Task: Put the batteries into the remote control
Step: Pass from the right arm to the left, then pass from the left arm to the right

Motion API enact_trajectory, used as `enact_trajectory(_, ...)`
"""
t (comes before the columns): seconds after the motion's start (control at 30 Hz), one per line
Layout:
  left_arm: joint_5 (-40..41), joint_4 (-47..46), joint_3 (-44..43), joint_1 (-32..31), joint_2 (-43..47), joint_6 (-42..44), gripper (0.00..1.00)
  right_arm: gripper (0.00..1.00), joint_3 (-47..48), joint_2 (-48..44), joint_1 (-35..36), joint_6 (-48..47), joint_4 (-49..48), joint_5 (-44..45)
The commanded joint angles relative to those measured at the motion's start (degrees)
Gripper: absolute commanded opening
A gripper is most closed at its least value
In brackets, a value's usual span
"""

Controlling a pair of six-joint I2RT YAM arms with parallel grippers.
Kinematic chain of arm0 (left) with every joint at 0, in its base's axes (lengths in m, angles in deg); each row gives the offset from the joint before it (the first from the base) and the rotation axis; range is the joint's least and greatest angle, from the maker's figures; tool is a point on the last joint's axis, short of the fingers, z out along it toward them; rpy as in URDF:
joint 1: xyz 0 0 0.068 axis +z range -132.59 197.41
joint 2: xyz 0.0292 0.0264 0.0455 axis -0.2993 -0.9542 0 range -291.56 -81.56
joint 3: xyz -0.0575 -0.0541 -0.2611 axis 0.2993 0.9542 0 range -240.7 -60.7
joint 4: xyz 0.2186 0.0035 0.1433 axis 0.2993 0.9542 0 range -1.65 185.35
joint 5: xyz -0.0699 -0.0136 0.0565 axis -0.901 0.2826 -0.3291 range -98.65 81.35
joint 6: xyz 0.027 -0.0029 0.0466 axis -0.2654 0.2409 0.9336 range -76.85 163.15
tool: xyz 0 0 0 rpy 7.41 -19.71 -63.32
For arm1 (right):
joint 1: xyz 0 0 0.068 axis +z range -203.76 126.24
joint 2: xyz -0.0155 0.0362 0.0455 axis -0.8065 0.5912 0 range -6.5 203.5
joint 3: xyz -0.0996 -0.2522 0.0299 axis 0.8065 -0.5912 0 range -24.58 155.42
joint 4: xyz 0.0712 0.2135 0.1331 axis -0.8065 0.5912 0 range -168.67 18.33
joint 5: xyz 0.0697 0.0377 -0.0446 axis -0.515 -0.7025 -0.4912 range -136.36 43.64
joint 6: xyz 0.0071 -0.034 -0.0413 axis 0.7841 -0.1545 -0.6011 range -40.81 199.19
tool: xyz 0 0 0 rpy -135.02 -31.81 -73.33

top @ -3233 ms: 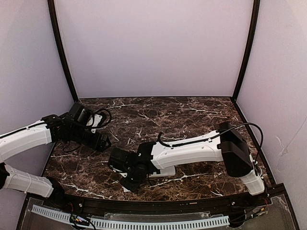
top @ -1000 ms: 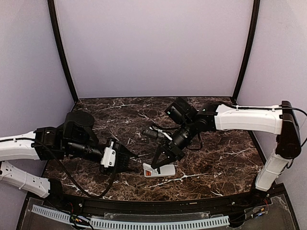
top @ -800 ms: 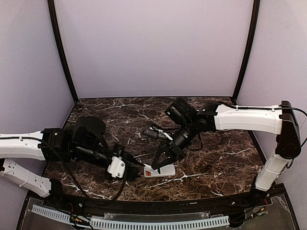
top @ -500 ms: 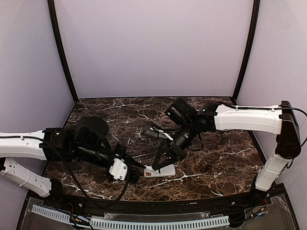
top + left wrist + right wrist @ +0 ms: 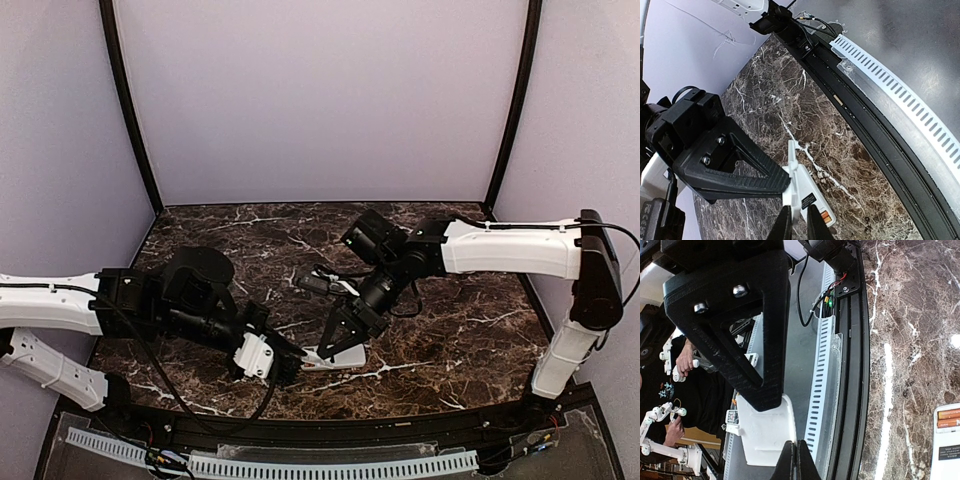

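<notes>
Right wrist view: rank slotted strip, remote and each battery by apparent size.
1. slotted strip, by length.
2. remote, cut off by the frame edge, so unsure.
3. batteries: alike, not ranked.

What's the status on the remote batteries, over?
Right fingers pinch a white panel, likely the cover. Batteries sit in remote bay. No obstruction seen.

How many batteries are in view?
2. The upper battery and the lower battery lie side by side in the remote, at the right edge of the right wrist view. Others may be hidden.
</notes>
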Motion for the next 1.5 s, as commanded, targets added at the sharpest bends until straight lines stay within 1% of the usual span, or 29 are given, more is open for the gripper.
enact_trajectory(0.0, 0.9, -0.8, -1.4, -0.4, -0.9, -1.0, 0.11, 0.0, 0.7, 0.5, -0.4, -0.8, -0.6, -1.6)
enact_trajectory(0.1, 2.5, -2.1, -1.3, -0.4, -1.5, -2.1, 0.08, 0.0, 0.7, 0.4, -0.3, -0.9, -0.6, -1.7)
enact_trajectory(0.13, 2.8, -2.5, -1.3, -0.4, -1.6, -2.7, 0.03, 0.0, 0.6, 0.3, -0.4, -1.1, -0.6, -1.6)
enact_trajectory(0.17, 3.0, -3.0, -1.1, -0.4, -1.6, -2.9, 0.02, 0.02, 0.6, 0.0, -0.4, -1.1, -0.5, -1.1)
enact_trajectory(0.27, 2.4, -2.7, -1.0, -0.4, -1.2, -4.2, 0.0, 0.28, 0.3, -1.3, -0.8, -1.2, -0.3, 1.9)
enact_trajectory(0.3, 2.1, -2.4, -1.0, -0.4, -1.2, -4.4, 0.0, 0.35, 0.2, -2.0, -1.2, -1.1, -0.3, 2.9)
enact_trajectory(0.33, 1.8, -1.7, -1.0, -0.4, -1.2, -4.8, 0.0, 0.41, 0.1, -2.9, -1.8, -1.0, -0.3, 4.0)
enact_trajectory(0.4, 0.9, -0.6, -1.1, -0.2, -1.2, -5.9, 0.0, 0.47, -0.4, -5.2, -3.3, -0.8, -0.2, 6.1)
enact_trajectory(0.5, -1.5, 0.4, -1.0, 1.0, -1.3, -7.9, 0.0, 0.52, -1.7, -9.9, -5.1, -1.3, -1.0, 9.7)
enact_trajectory(0.53, -3.6, 1.1, -1.1, 2.4, -1.4, -9.5, 0.0, 0.53, -2.4, -11.5, -5.3, -1.9, -1.4, 10.8)
enact_trajectory(0.63, -8.2, 1.4, -1.3, 5.7, -1.1, -13.4, 0.0, 0.54, -5.1, -15.8, -5.4, -2.5, -3.8, 12.9)
enact_trajectory(0.73, -13.0, 1.0, -2.7, 9.4, -1.2, -18.9, 0.01, 0.54, -6.7, -17.7, -5.3, -2.6, -4.9, 12.4)
enact_trajectory(0.83, -16.1, 1.9, -4.7, 11.3, -2.9, -23.1, 0.0, 0.53, -7.1, -17.9, -4.2, -3.3, -5.0, 12.6)
enact_trajectory(0.97, -18.4, 3.9, -7.5, 12.4, -5.7, -26.4, 0.0, 0.52, -6.6, -17.3, -2.2, -3.8, -4.8, 15.0)
enact_trajectory(1.1, -22.8, 4.1, -9.4, 14.4, -7.9, -29.1, 0.0, 0.5, -5.8, -16.2, -0.5, -4.4, -4.5, 17.5)
enact_trajectory(1.33, -25.0, 3.7, -10.8, 15.7, -9.9, -31.5, 0.0, 0.42, -4.7, -14.9, 1.1, -4.5, -4.1, 19.7)
enact_trajectory(1.47, -25.8, 3.5, -11.4, 16.3, -10.6, -32.8, 0.0, 0.35, -4.2, -14.6, 1.1, -4.1, -4.3, 21.4)
